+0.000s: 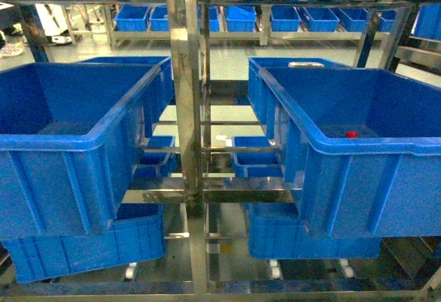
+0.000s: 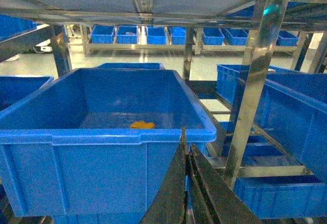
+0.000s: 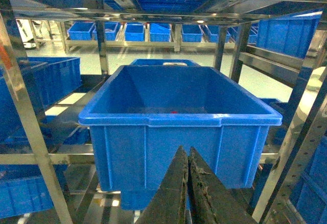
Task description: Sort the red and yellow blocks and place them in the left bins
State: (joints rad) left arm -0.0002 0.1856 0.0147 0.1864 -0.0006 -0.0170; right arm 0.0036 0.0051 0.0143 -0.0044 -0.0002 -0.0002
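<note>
- Two large blue crates sat side by side on a steel rack in the head view, parted by the rack's upright post; neither gripper showed in that view.
- The left crate stood on the left shelf, its floor mostly hidden from the head camera by the near wall.
- Seen from the left wrist camera, that crate held the yellow block, lying on the floor toward the near wall, a little right of centre.
- The left gripper hung outside the crate's near right corner, its dark fingers pressed together with nothing between them.
- The right crate stood on the right shelf, and the red block lay on its floor, just visible above the near rim.
- From the right wrist camera the same crate showed only a small red speck over the near rim, the block otherwise hidden.
- The right gripper hovered in front of that crate's near wall, below the rim, fingers closed on each other and empty.
- More blue bins lined a far rack at the back.
</note>
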